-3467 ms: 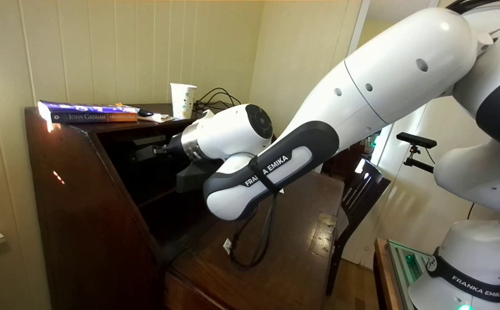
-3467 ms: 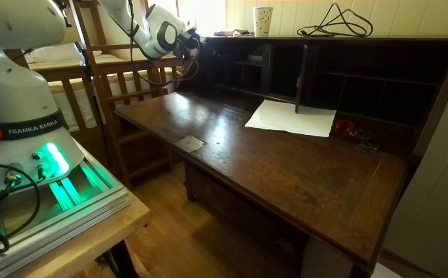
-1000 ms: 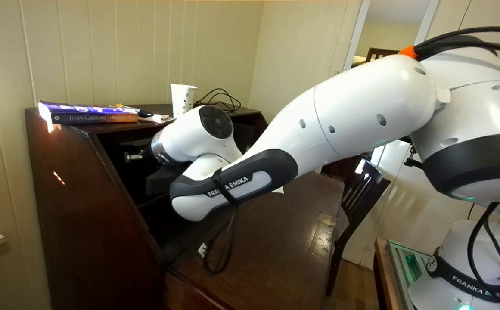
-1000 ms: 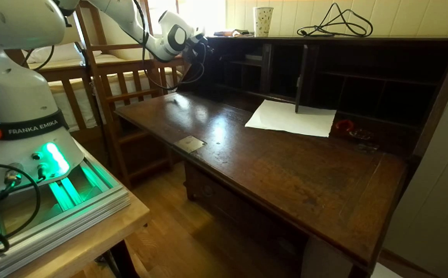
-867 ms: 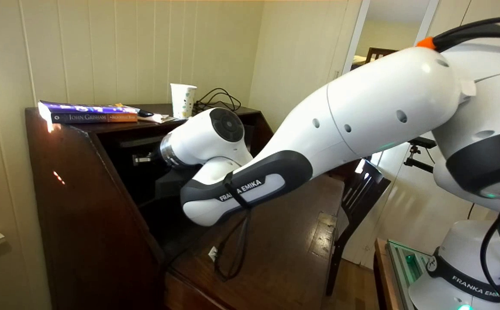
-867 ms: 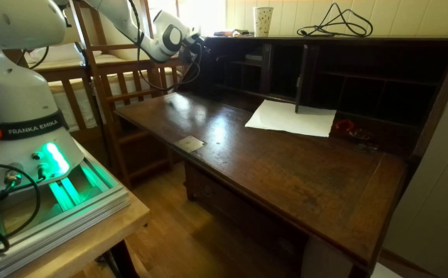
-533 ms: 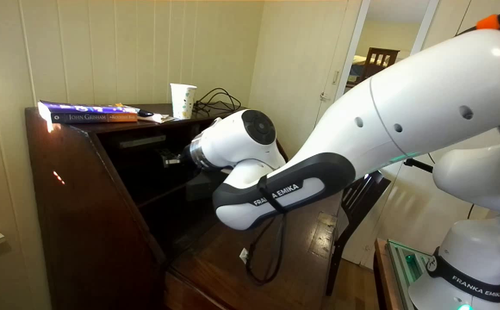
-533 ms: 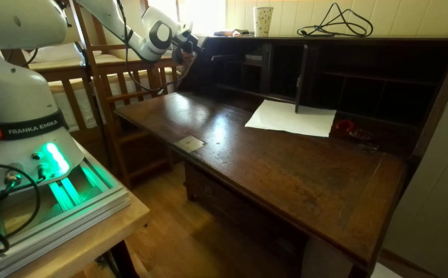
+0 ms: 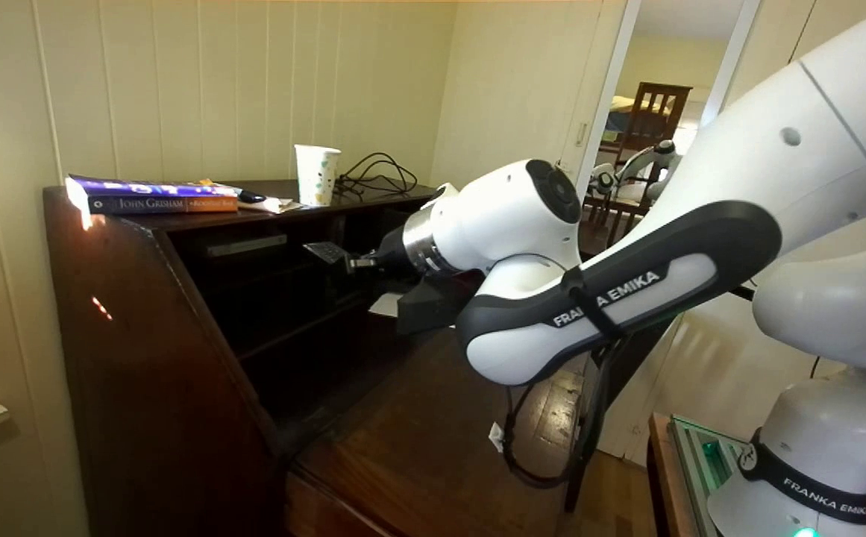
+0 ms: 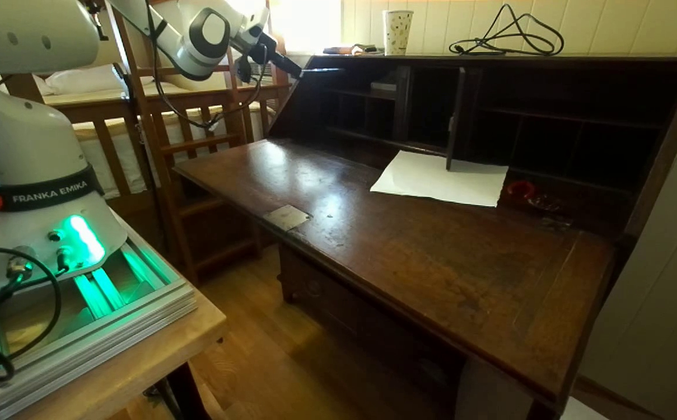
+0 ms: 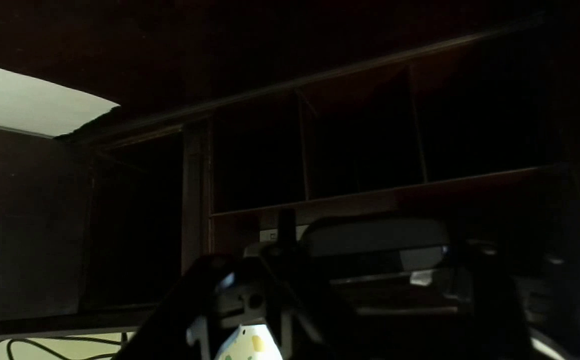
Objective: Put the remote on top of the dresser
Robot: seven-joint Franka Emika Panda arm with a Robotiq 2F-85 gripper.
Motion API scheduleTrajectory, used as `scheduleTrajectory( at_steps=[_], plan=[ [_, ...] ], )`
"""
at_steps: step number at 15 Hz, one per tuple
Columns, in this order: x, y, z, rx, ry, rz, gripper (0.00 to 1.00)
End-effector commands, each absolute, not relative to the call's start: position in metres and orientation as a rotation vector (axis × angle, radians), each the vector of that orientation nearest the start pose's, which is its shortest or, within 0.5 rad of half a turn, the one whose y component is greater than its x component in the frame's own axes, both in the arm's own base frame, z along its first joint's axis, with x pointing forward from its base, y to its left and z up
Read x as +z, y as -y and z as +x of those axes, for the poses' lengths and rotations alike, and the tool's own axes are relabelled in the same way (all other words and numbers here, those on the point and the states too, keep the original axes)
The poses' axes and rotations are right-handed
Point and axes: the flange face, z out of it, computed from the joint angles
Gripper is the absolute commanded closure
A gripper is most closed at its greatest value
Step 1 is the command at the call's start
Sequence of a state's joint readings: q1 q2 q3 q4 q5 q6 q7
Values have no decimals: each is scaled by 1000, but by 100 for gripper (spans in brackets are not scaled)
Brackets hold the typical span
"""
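Remote (image 9: 322, 252) at the tips of my gripper (image 9: 353, 262), jaws closed in on it, parted only by its body; a flat length of it juts out ahead, button face showing. Held in the air, below the top of the dresser (image 9: 153, 358) and by the upper part of its opening, toward the end where a book (image 9: 164, 203) lies. How far inside the opening: cannot tell. In an exterior view the remote (image 10: 323, 70) reads as a thin pale line, near level, just past the tips. Wrist view upside down and very dark; cubbyholes (image 11: 364, 145) beyond, grip hard to make out there.

Dresser top, both exterior views: paper cup (image 9: 317, 177) upright, looped black cable (image 10: 504, 36) near it. Below, on the writing surface (image 10: 425, 251): white sheet (image 10: 425, 181), a small door (image 10: 456, 116) standing out over it; red item (image 10: 521, 188) nearby, too small to name. Slim pale object (image 9: 246, 245) on an upper shelf, near the remote in an exterior view; depth between them unclear.
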State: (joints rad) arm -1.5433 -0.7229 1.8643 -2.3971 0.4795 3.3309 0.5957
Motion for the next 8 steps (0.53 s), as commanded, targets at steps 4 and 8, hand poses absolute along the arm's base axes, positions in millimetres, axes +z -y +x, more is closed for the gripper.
scheduleTrajectory(
  at_steps=[4, 8],
  plan=[
    [389, -140, 505, -1424, -434, -2709, 64],
    [441, -125, 534, -1423, -307, -2698, 64]
  ],
)
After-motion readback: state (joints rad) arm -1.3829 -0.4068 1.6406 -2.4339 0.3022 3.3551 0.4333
